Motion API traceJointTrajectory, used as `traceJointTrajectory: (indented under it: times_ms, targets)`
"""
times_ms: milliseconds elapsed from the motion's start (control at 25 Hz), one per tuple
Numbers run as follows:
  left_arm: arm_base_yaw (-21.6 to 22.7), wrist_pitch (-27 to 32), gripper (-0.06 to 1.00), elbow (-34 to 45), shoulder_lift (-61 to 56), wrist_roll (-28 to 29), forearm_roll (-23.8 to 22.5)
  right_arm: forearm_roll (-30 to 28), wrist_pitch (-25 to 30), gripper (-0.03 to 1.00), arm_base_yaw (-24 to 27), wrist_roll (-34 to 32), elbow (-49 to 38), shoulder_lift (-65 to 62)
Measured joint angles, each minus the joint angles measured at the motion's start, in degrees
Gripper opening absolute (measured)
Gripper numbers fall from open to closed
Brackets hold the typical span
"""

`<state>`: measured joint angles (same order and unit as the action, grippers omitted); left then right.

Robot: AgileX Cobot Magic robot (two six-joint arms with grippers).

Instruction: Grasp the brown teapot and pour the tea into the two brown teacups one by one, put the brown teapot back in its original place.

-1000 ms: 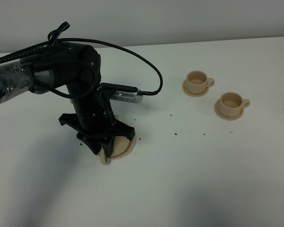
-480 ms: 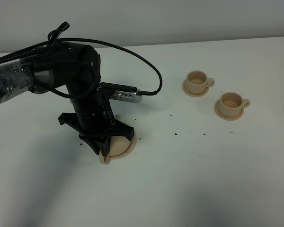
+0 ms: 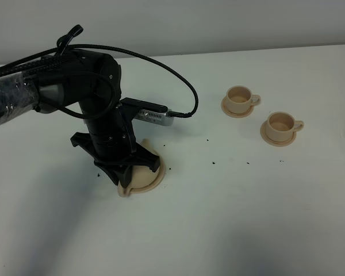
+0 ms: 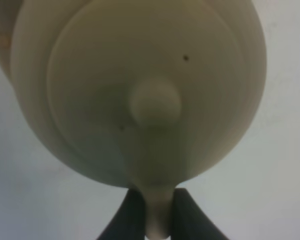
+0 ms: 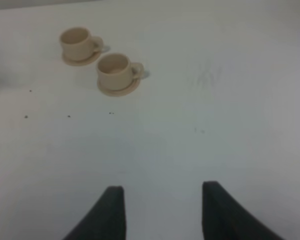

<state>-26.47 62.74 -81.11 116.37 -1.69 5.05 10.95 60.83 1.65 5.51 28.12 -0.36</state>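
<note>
The brown teapot point(image 4: 155, 75) fills the left wrist view from above, domed lid and small knob showing. Its loop handle point(image 4: 157, 220) is pinched between the dark fingers of my left gripper point(image 4: 157, 196), which is shut on it. In the high view the left gripper point(image 3: 126, 174) hangs straight over the teapot and hides most of it. The wide tan saucer point(image 3: 156, 176), the original place, peeks out beneath. The two brown teacups point(image 3: 240, 99) point(image 3: 280, 125) stand on small saucers at the far right. My right gripper point(image 5: 165, 210) is open and holds nothing, well short of the cups point(image 5: 80, 44) point(image 5: 116, 71).
Small dark specks point(image 3: 213, 163) lie scattered on the white table between the teapot and the cups. The left arm's black cable point(image 3: 184, 86) loops above the table behind the gripper. The wall edge runs along the back.
The left gripper's fingers have closed in onto the teapot's handle. The arm has shifted slightly over the teapot. The cups have not moved.
</note>
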Motion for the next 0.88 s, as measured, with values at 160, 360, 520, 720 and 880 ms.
traceJointTrajectory:
  times_ms: [160, 360, 520, 720, 880]
  targets:
    - [0.0, 0.2, 0.16, 0.0, 0.0, -0.4, -0.9, 0.0, 0.0, 0.39, 0.0, 0.0, 0.0, 0.0]
    - [0.0, 0.7, 0.16, 0.0, -1.3, -1.4, -1.9, 0.0, 0.0, 0.39, 0.0, 0.0, 0.0, 0.0]
    - [0.0, 0.8, 0.16, 0.0, -3.0, -1.9, -2.4, 0.0, 0.0, 0.39, 0.0, 0.0, 0.0, 0.0]
    - [0.0, 0.9, 0.16, 0.0, -3.3, -2.8, -4.6, 0.0, 0.0, 0.39, 0.0, 0.0, 0.0, 0.0]
    - [0.0, 0.8, 0.16, 0.0, -3.6, -5.3, -5.1, 0.0, 0.0, 0.39, 0.0, 0.0, 0.0, 0.0]
